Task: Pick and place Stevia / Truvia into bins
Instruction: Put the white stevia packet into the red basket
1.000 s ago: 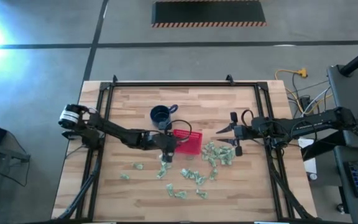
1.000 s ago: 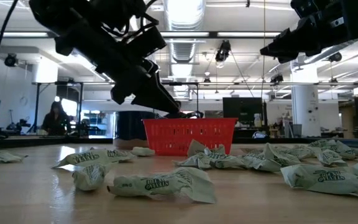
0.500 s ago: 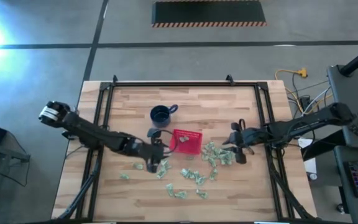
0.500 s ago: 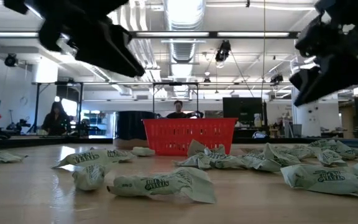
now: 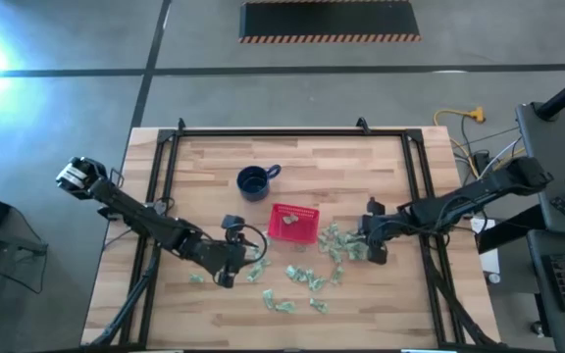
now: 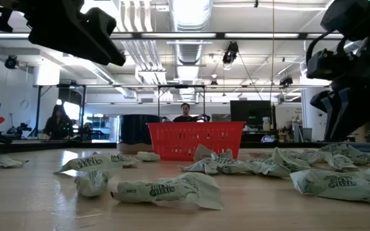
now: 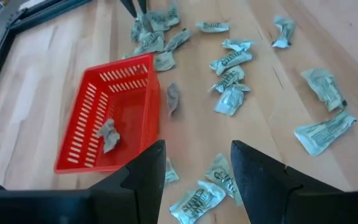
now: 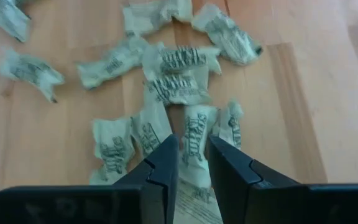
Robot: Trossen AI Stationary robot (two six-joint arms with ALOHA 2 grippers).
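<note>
Right gripper [image 8: 191, 163] fingers [image 8: 160, 163], narrowly parted, straddle a sachet [image 8: 193, 142] in the pile right of the red basket [image 5: 293, 224] at mid-frame, while left gripper [image 7: 194, 169], fingers spread and empty, hovers over scattered sachets [image 5: 281, 279] lower left of basket on the table [image 5: 341, 167].

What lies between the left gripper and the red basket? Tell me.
In the left wrist view, bare wood and a few Stevia sachets separate the open left gripper from the red basket; one sachet lies by the basket's side.
</note>
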